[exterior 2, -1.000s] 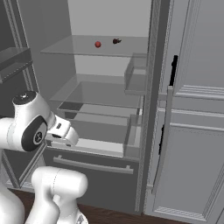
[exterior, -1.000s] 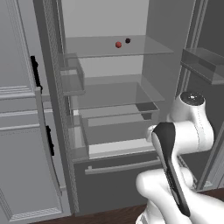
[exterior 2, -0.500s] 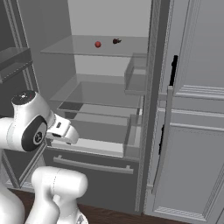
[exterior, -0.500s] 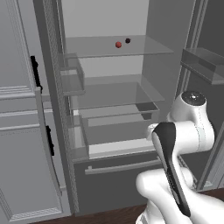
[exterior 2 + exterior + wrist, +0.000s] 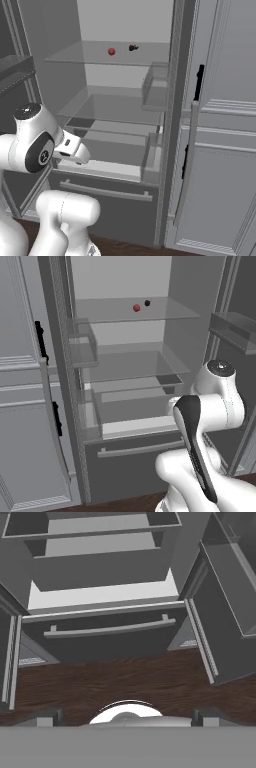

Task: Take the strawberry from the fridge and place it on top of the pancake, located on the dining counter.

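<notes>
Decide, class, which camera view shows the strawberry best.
The left base view: the strawberry lies unobstructed on the fridge's upper glass shelf, beside a dark ball. The right base view shows it similarly, slightly smaller.

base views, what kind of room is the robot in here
Most likely a kitchen: an open fridge with glass shelves, a strawberry on the top shelf, panelled cabinets beside it, and a dark wood floor below.
</notes>
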You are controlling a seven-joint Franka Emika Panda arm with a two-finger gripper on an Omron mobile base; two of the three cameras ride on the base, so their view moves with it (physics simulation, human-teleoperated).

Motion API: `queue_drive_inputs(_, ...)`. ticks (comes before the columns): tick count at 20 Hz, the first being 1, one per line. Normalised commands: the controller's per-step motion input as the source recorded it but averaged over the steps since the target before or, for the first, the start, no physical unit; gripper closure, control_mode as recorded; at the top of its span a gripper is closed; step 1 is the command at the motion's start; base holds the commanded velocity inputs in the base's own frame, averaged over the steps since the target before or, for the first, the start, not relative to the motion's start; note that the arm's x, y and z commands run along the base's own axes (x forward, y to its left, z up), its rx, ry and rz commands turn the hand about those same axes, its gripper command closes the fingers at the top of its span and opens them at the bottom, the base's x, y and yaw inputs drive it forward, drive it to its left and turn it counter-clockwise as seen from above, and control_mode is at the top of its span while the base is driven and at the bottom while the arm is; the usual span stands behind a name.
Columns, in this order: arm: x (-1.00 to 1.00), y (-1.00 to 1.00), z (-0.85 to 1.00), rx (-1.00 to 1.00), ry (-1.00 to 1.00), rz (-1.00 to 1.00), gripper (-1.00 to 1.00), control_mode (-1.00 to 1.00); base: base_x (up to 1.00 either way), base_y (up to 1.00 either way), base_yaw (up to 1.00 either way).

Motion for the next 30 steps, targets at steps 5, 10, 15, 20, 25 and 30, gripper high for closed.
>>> queue_drive_inputs(5,0.00,0.00,0.00,0.00,0.00,0.00,-1.00,1.00,0.64,0.07,0.00)
queue_drive_inputs(10,0.00,0.00,0.00,0.00,0.00,0.00,-1.00,1.00,0.66,0.01,0.00)
queue_drive_inputs(15,0.00,0.00,0.00,0.00,0.00,0.00,-1.00,1.00,0.60,0.00,0.00)
queue_drive_inputs(20,0.00,0.00,0.00,0.00,0.00,0.00,-1.00,1.00,0.47,0.02,0.00)
queue_drive_inputs(25,0.00,0.00,0.00,0.00,0.00,0.00,-1.00,1.00,0.54,0.05,0.00)
queue_drive_inputs(30,0.00,0.00,0.00,0.00,0.00,0.00,-1.00,1.00,0.42,0.00,0.00)
